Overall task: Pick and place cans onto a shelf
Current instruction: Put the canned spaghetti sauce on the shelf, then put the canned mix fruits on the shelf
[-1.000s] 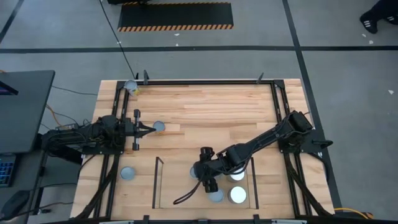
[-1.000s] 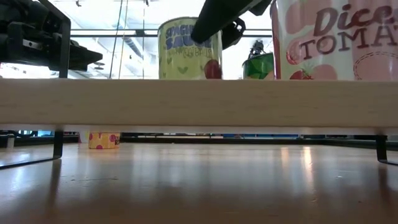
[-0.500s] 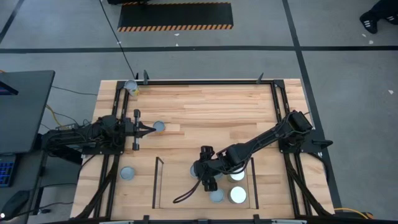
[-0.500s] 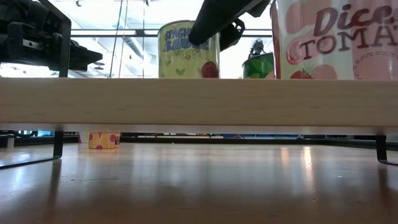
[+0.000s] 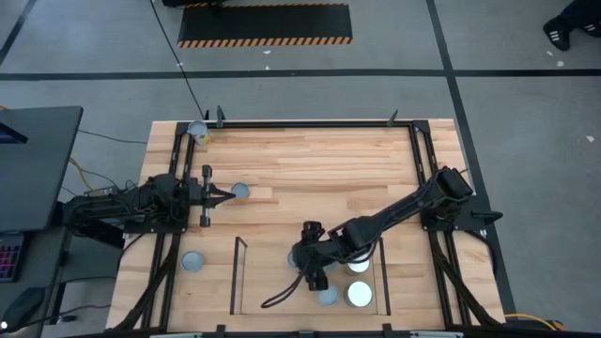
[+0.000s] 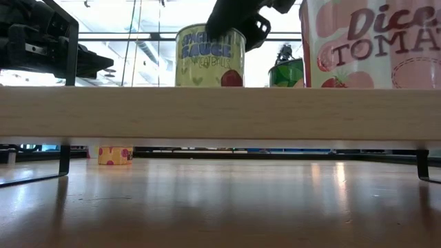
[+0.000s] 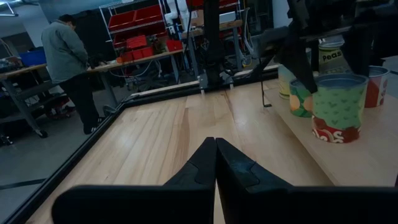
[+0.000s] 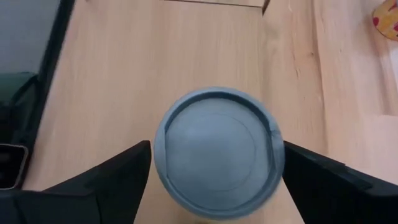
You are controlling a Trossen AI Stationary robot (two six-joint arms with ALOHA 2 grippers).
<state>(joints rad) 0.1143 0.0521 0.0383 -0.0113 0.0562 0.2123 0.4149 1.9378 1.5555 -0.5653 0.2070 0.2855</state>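
- Cans first: where does the round grey-topped metal can lie from the right gripper?

- Straight below it, upright, long axis vertical, standing in the light-wood shelf bay with thin dark side rails. In the right wrist view the jaws stand wide, one on either side of the lid, with a little gap on both sides, so they grip nothing. From these pictures I judge that can placed, and a straight lift looks like the clean way out.

- What crowds it?

- Two grey-topped cans just beside it towards the right rail, the farther one largely hidden under the arm, and two bright white-topped cans beyond them. The bay's left half is bare wood, open room for later cans.

- And the next can?

- On the worktop, a silver-topped can stands just in front of the left gripper, whose jaws are pressed together at the tips. Another grey-topped can stands outside the bay's left rail, and a yellowish-labelled can at the far left corner. The left arm is nearer all three; I'd guess it must spread its jaws before any grasp.

- Anyone near?

- A person stands well beyond the worktop.
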